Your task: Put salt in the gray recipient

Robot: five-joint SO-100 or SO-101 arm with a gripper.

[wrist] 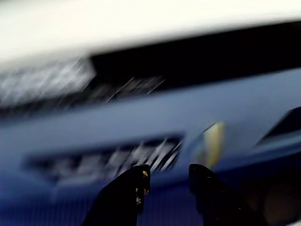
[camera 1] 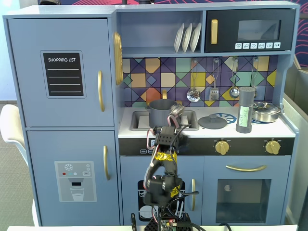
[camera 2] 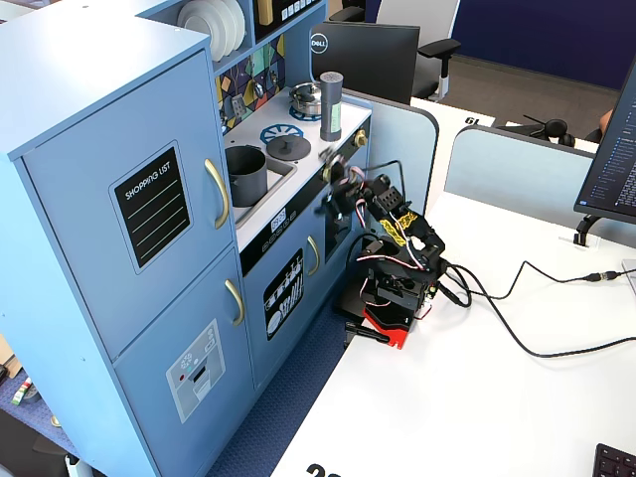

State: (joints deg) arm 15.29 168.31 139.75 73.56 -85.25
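Nothing of the task appeared done — the salt shaker [camera 1: 246, 110] stood upright on the stove top, well apart from the gray pot [camera 1: 161, 113] in the sink. The gripper [wrist: 167, 181], jaws apart and empty, hung near the counter's front edge; grasping and carrying remained.

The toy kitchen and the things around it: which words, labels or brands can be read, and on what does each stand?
"SHOPPING LIST": black board on the upper left door.
"SALT": grinder, printed sideways, barely legible.
"DELL": back of the monitor.
Microwave buttons and the water dispenser panel: icons only, too small.
Wrist view: blurred, nothing readable.
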